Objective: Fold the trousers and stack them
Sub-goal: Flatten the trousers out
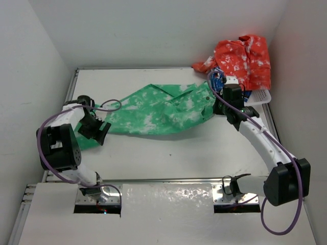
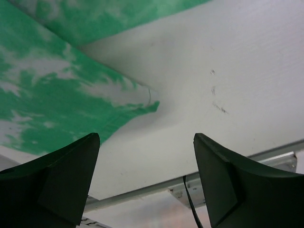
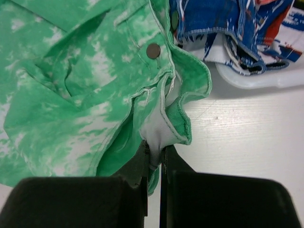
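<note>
The trousers (image 1: 158, 109), bright green with white blotches, lie spread across the middle of the table, the waistband to the right and the legs running left. My right gripper (image 3: 154, 156) is shut on a bunched fold of the waistband, just below the button (image 3: 153, 50); in the top view this gripper (image 1: 217, 108) sits at the cloth's right end. My left gripper (image 2: 147, 183) stands open with only bare table between its fingers (image 2: 61, 185). The leg's hem (image 2: 57, 99) lies just beyond and left of it. From above, the left gripper (image 1: 99, 133) hovers at the trousers' left end.
A red and white garment (image 1: 240, 56) is heaped at the back right over a white tray (image 1: 258, 97). A blue patterned cloth (image 3: 223, 23) lies right beside the waistband. White walls close in on both sides. A metal rail (image 2: 142, 190) marks the table's near edge.
</note>
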Robot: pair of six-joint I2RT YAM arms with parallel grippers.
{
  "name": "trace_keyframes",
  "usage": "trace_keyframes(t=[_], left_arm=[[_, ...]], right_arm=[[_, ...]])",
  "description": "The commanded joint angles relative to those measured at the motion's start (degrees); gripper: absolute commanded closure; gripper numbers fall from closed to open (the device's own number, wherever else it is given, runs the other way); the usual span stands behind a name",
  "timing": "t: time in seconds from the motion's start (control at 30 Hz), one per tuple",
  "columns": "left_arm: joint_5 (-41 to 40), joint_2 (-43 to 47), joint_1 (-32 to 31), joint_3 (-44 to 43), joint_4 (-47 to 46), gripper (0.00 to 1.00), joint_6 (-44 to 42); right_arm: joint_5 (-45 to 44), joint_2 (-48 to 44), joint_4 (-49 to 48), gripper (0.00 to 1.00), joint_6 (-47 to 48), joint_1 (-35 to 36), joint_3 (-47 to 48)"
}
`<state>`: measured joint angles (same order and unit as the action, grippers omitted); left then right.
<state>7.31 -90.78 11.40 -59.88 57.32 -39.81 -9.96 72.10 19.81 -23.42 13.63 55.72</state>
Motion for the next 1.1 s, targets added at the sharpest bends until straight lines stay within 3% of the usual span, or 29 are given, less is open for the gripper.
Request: trace_keyframes(t=[0.0, 0.17, 0.27, 0.3, 0.33, 0.47, 0.53, 0.57, 0.67, 0.77, 0.93, 1.07], left_arm=[[-3.3, -1.7, -0.9, 2.3, -7.1, 0.21, 3.5], [-9.9, -6.1, -0.9, 5.9, -18.7, 0.28, 6.7], [-9.7, -7.2, -0.9, 6.4, -20.4, 0.58, 7.3], [-9.6, -7.0, -0.9, 6.4, -20.3, 0.88, 7.3], [-9.5, -6.5, -0.9, 6.2, -19.2, 1.00, 7.1], [-7.8, 2.4, 1.4, 1.9, -13.5, 1.00, 2.7], [-4.1, 5.2, 6.7, -9.8, -8.4, 1.00, 0.5], [-2.9, 5.4, 8.3, -9.9, -6.7, 1.00, 0.2], [2.3, 4.2, 14.2, -28.2, -1.0, 1.00, -0.4], [7.0, 3.0, 19.7, -35.6, 3.8, 1.00, -1.2], [7.2, 3.0, 23.8, -36.4, 7.0, 1.00, -4.4], [6.6, -0.2, 27.6, -43.3, 9.6, 1.00, -4.7]], right_arm=[[-0.2, -2.5, -4.8, 1.00, -1.9, -0.2, -2.5], [-0.6, -2.9, -5.1, 1.00, -1.6, -0.3, -5.0], [-1.0, -2.9, -4.3, 1.00, -1.5, -0.2, -5.3], [-1.3, -3.0, -3.9, 1.00, -1.5, -0.3, -5.4], [-1.8, -3.3, -3.8, 1.00, -1.5, -0.3, -5.5], [-3.7, -4.5, -3.1, 1.00, -1.1, -0.3, -5.8], [-5.3, -5.4, -1.5, 1.00, -0.4, -0.4, -5.0], [-6.0, -5.6, -0.7, 1.00, -0.1, -0.5, -4.6], [-9.2, -7.1, 2.9, 1.00, 1.0, -1.1, -2.3], [-12.4, -10.6, 6.0, 1.00, 2.1, -1.8, -1.4], [-14.1, -16.9, 8.0, 1.00, 2.6, -2.2, -2.7], [-14.9, -18.9, 9.7, 1.00, 2.8, -2.2, -2.9]])
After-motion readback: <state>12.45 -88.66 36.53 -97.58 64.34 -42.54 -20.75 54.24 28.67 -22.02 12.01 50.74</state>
